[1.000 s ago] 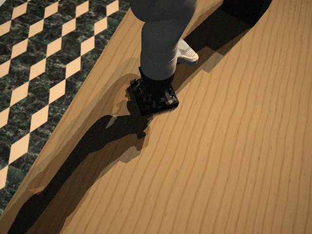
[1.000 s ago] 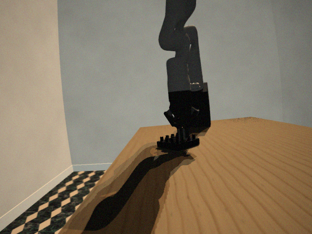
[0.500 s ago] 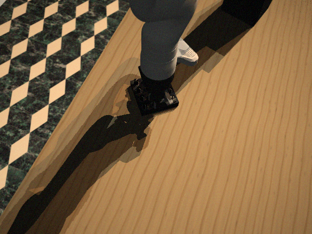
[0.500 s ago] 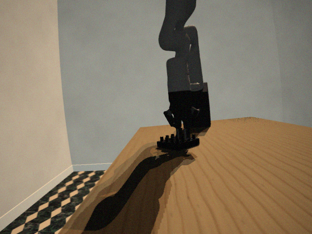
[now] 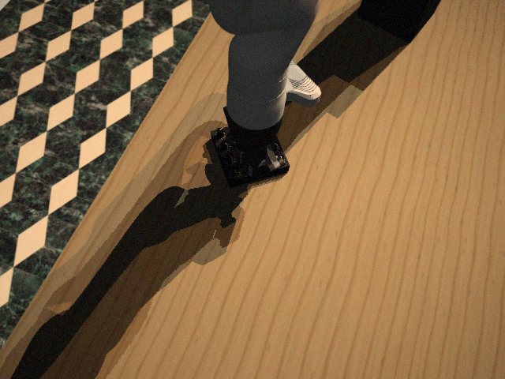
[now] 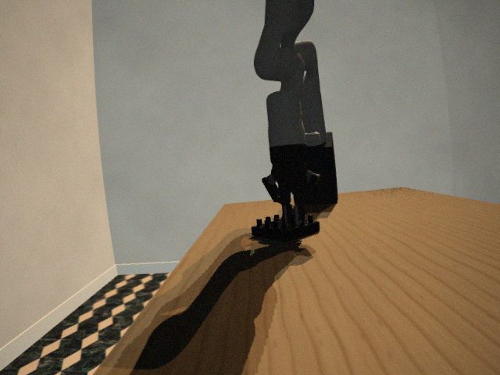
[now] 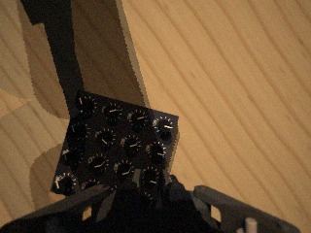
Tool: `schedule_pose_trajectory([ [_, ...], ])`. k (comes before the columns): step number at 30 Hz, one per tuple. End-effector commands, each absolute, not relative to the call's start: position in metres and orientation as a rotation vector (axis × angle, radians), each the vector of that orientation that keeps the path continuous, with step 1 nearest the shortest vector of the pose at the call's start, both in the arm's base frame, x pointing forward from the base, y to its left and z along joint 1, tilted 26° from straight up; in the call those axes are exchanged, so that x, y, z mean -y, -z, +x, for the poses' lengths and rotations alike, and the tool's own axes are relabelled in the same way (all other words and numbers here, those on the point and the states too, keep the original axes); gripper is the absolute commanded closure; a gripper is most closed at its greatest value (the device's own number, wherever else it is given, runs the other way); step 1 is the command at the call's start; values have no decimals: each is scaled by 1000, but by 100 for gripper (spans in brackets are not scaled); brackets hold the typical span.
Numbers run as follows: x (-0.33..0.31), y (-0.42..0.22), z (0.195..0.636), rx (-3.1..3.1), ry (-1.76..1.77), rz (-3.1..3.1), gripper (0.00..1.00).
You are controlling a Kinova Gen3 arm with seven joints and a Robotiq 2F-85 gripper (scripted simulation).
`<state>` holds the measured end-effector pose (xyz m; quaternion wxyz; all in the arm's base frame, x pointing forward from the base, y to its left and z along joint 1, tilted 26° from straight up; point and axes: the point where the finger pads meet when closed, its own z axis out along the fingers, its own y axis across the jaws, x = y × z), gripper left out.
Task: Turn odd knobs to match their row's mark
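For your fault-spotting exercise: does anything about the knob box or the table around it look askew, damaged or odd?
Nothing stands out. The knob box stands flat on the wooden table, undamaged, with the gripper down among its knobs. Nothing is spilled; only the arm's long shadow crosses the wood.

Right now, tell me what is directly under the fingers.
The knob box on the wooden table lies under the gripper. The fingers straddle one knob at its near edge, released. Knob labels there are hidden.
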<state>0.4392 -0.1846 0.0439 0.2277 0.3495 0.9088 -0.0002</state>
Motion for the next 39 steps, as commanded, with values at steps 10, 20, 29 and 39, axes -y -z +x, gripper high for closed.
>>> schedule_pose_trajectory([
  [10,180,-71,426,-2508,4,953,81],
  [20,179,-76,424,-2508,4,954,81],
  [29,179,-76,424,-2508,4,954,81],
  [39,180,-76,422,-2488,-9,1003,81],
])
